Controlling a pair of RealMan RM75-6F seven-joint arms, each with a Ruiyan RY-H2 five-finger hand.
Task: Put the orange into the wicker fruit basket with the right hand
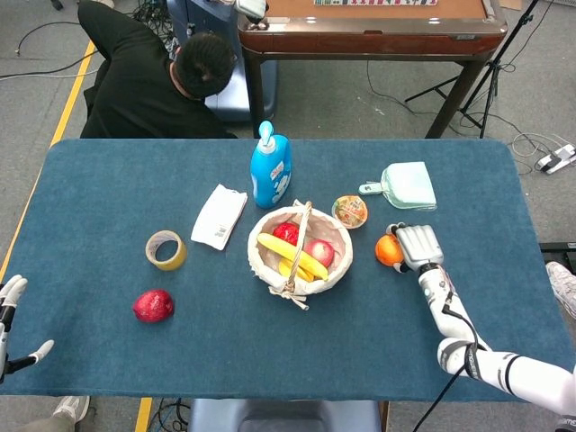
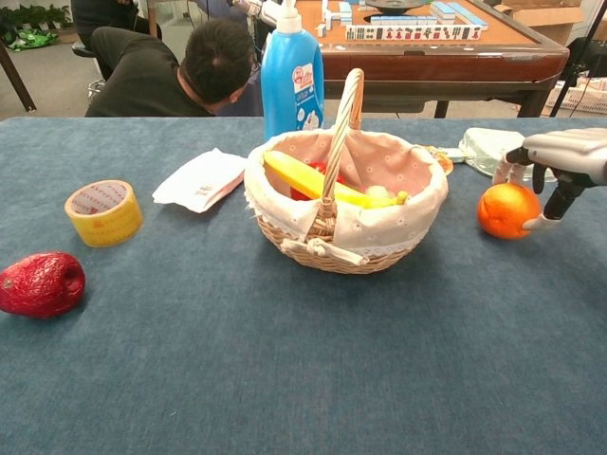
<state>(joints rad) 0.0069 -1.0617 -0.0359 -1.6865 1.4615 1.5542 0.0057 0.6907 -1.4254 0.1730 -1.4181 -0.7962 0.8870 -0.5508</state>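
The orange (image 1: 387,250) (image 2: 505,210) lies on the blue table to the right of the wicker basket (image 1: 343,261) (image 2: 332,248), which holds bananas and red apples. My right hand (image 1: 416,245) (image 2: 560,156) is at the orange's right side. Its fingers curl around the far side and its thumb reaches down beside the fruit. The orange still rests on the cloth as the hand closes around it. My left hand (image 1: 11,324) shows only at the table's front left edge, fingers spread and holding nothing.
Behind the basket stand a blue detergent bottle (image 1: 270,171), a jelly cup (image 1: 349,211) and a pale green dustpan (image 1: 405,186). A white packet (image 1: 219,216), a tape roll (image 1: 166,249) and a red fruit (image 1: 153,306) lie left. A person (image 1: 153,81) crouches beyond the far edge.
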